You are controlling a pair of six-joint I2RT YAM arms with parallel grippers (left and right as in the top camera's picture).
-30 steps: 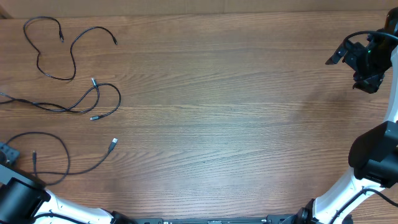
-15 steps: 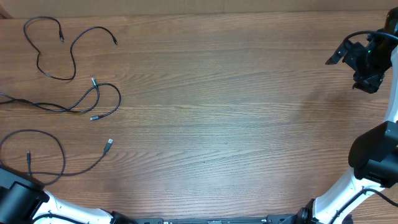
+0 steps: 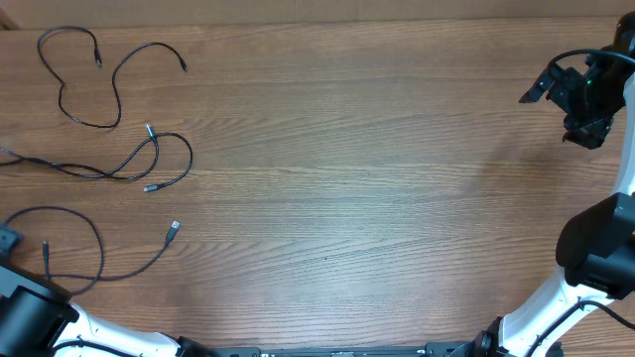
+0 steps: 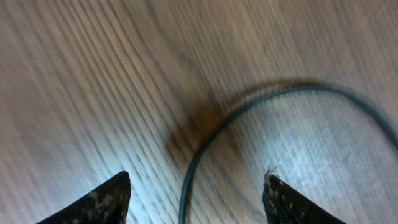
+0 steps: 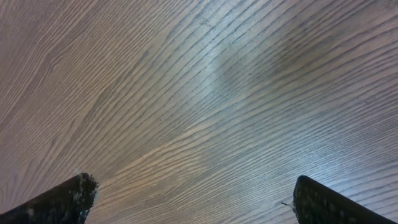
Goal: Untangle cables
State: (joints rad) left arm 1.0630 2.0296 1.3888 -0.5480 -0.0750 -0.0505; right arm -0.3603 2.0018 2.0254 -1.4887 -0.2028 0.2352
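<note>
Cables (image 3: 149, 130) lie near table (image 3: 347, 178) left edge; left claw (image 4: 196, 186) spread astride one

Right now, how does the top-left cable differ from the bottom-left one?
The top-left cable snakes in open bends; the bottom-left cable curls into one big loop. The left claw hangs open over the bottom-left cable; no claw is near the top-left cable. Both are thin, black, lying flat on the table.

left gripper (image 4: 196, 186): jaws apart, pointing down | right gripper (image 5: 193, 193): jaws spread wide
</note>
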